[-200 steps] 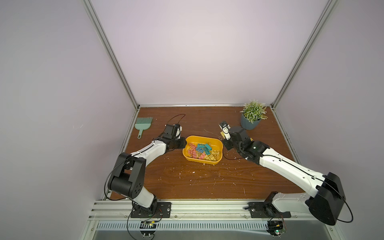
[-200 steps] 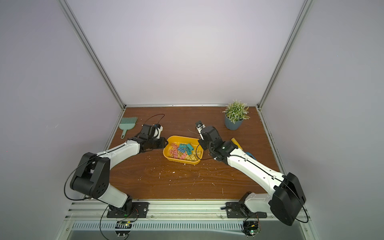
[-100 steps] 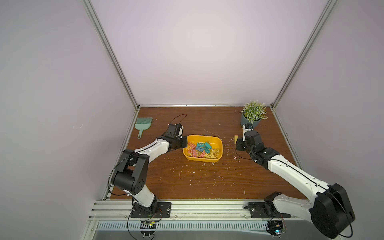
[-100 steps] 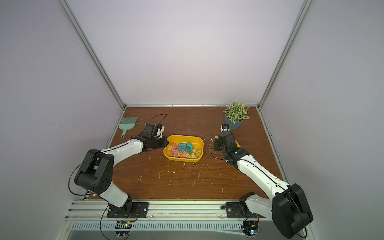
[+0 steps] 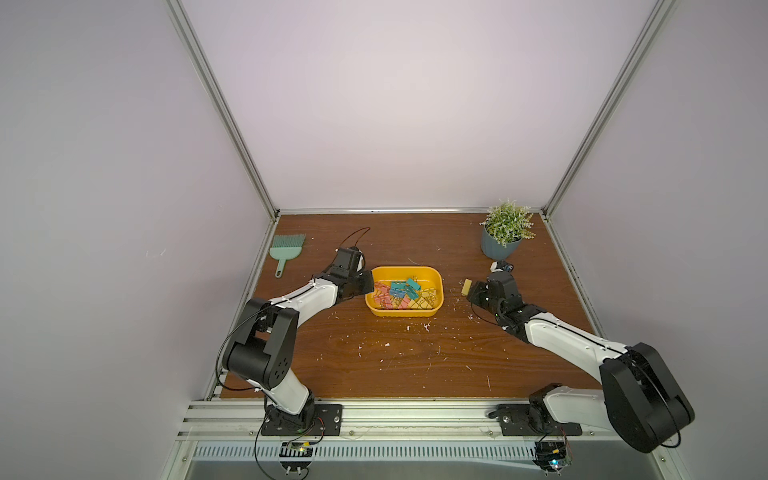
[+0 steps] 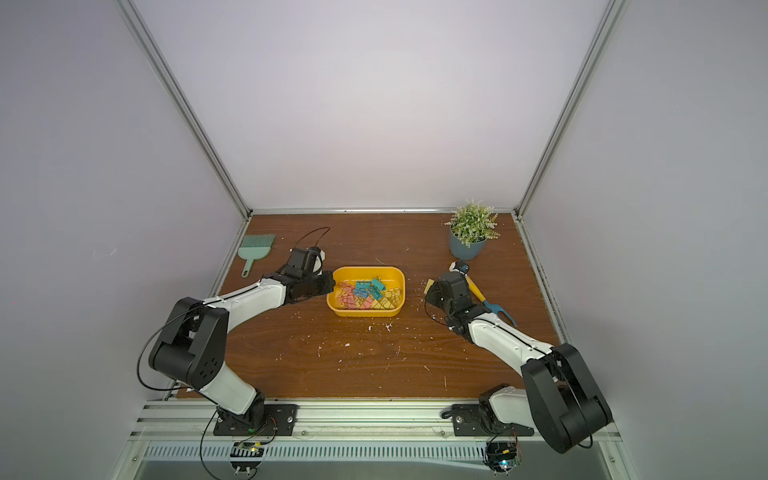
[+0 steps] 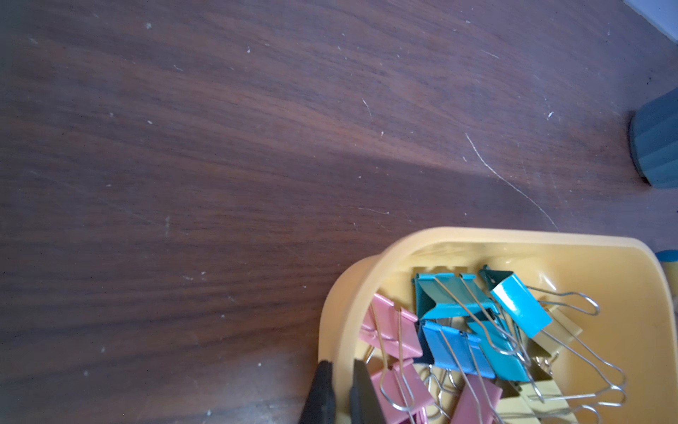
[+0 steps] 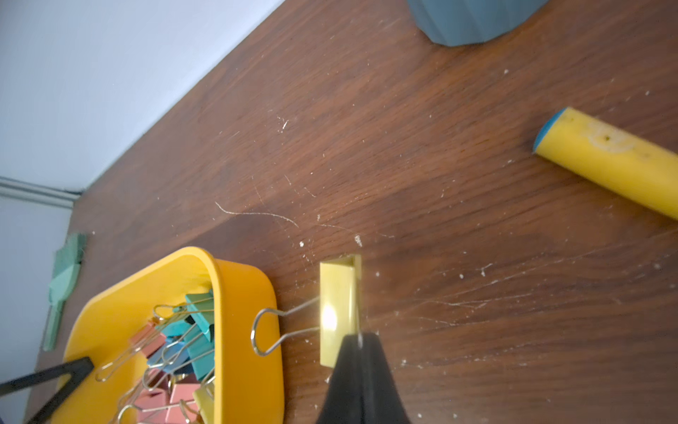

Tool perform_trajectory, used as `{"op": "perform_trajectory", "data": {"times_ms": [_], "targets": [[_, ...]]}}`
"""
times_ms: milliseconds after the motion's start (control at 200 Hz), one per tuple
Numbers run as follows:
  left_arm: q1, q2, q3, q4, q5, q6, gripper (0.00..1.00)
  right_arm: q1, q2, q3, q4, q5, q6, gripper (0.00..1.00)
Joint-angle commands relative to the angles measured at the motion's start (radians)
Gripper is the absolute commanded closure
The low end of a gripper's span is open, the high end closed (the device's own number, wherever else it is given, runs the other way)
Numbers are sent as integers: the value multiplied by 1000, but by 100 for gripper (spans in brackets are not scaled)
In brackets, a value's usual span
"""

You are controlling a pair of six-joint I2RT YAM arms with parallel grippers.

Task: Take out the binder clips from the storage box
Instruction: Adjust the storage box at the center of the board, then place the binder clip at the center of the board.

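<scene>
1. Top views both show the left arm (image 5: 307, 296) rising from its base at the desk's (image 5: 395, 357) 7 o'clock edge, elbow high, forearm low and reaching toward 2 o'clock.
2. The left hand (image 5: 369, 283) sits at the 9 o'clock end of the storage box (image 5: 403, 312). In the left wrist view its fingers (image 7: 320, 392) stand narrow, pinching the box's wall, one outside and one inside.
3. The right arm (image 5: 561, 337) comes from the 5 o'clock edge, forearm stretched toward 10 o'clock.
4. The right hand (image 8: 357, 343) is closed tight on a yellow binder clip (image 8: 336, 308), nipping one edge. Whether the clip touches the desk cannot be told.
5. That clip is outside the box, near its 3 o'clock end. Its long axis runs roughly 12 to 6 o'clock, and its free wire loop points to 9 o'clock, at the box.
6. The box stands near the desk's centre, long axis 9 to 3 o'clock, open side up.
7. The other binder clips (image 5: 401, 291) lie heaped inside: pink toward 9 o'clock, teal-blue in the middle, yellow toward 3 o'clock, wire loops crossing every way.
8. A plant pot (image 5: 500, 248) stands at 1 o'clock, a green brush (image 5: 287, 248) at 10 o'clock, and a yellow-handled tool (image 6: 478, 291) on the right hand's 3 o'clock side. White specks (image 5: 424, 327) dot the desk.
</scene>
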Motion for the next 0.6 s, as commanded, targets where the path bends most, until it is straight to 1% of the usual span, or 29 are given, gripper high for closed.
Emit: {"op": "perform_trajectory", "data": {"times_ms": [0, 40, 95, 195, 245, 320, 480, 540, 595], "targets": [[-6, -5, 13, 12, -23, -25, 82, -2, 35, -7, 152, -14, 176, 100], [-5, -4, 18, 7, -12, -20, 78, -2, 60, -8, 188, -25, 217, 100], [-5, 1, 24, -4, 0, -16, 67, -2, 97, -10, 234, -39, 264, 100], [-5, -6, 26, -16, 3, -11, 66, -2, 155, -6, 290, -34, 344, 100], [-5, -20, 25, -23, -6, -10, 60, -1, 178, -2, 303, -17, 377, 100], [-5, -48, 24, -36, -19, -5, 58, 1, 209, -4, 333, 8, 428, 100], [-5, -150, -6, -14, -40, 14, 49, 9, 265, -16, 382, 33, 514, 100], [-5, -202, -38, 16, -68, 18, 44, 18, 280, -26, 397, 47, 538, 100], [-5, -252, -78, 54, -102, 20, 37, 29, 284, -36, 404, 62, 550, 100]]}}
